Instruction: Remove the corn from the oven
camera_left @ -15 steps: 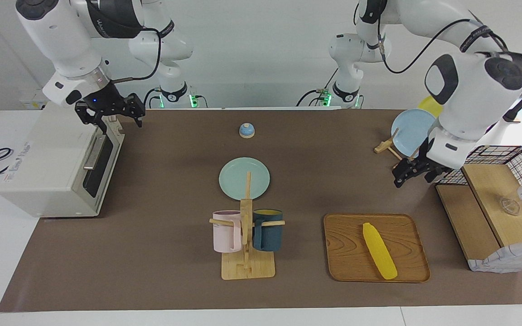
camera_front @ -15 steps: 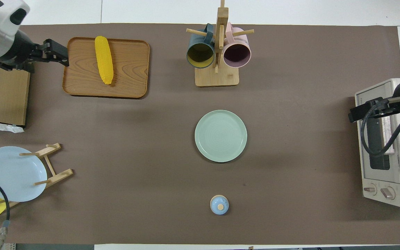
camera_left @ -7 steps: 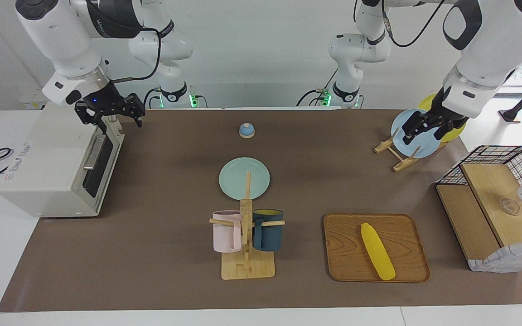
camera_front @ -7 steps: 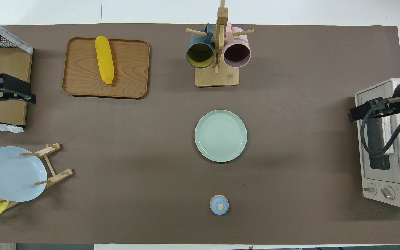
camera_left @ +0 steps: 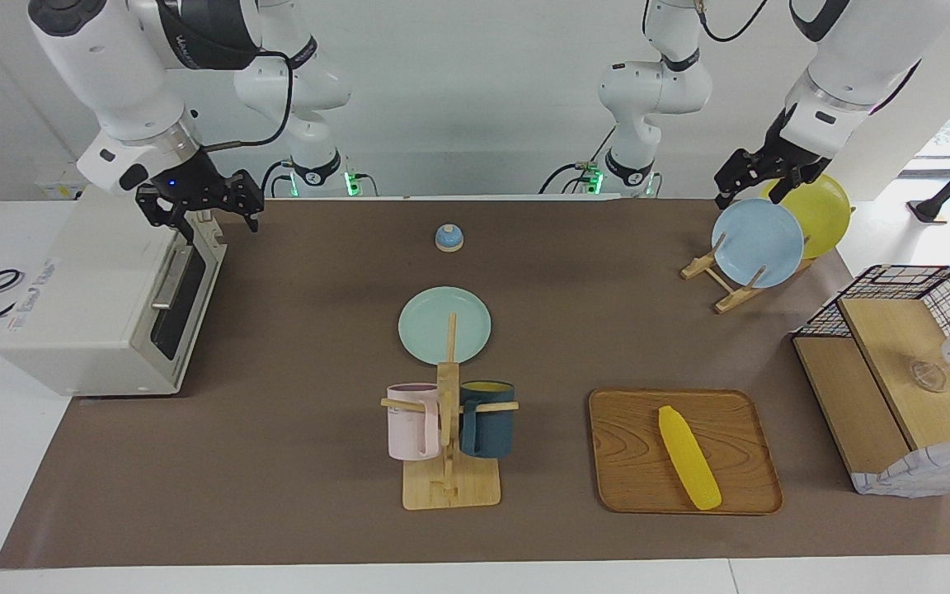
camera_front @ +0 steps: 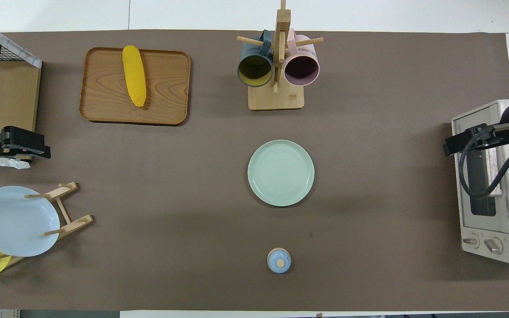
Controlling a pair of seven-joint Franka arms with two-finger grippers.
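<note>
The yellow corn [camera_left: 689, 458] lies on a wooden tray [camera_left: 632, 450] toward the left arm's end of the table, farther from the robots than the plate rack. It also shows in the overhead view [camera_front: 134, 75] on the tray [camera_front: 166, 88]. The off-white oven [camera_left: 96, 305] stands at the right arm's end with its dark glass door shut; it shows in the overhead view too [camera_front: 493, 194]. My right gripper [camera_left: 219, 221] is open and empty, just over the top edge of the oven door. My left gripper [camera_left: 751, 194] is open and empty, raised between the tray and the plate rack.
A mug rack [camera_left: 449, 437] with a pink and a dark blue mug stands mid-table. A green plate [camera_left: 444, 324] and a small blue bell [camera_left: 449, 238] lie nearer the robots. A plate rack [camera_left: 757, 242] and a wire-and-wood shelf [camera_left: 895, 363] stand at the left arm's end.
My left gripper has risen from beside the tray and drawn back toward the robots, short of the plate rack. The corn stays on the tray. The right arm has not moved.
</note>
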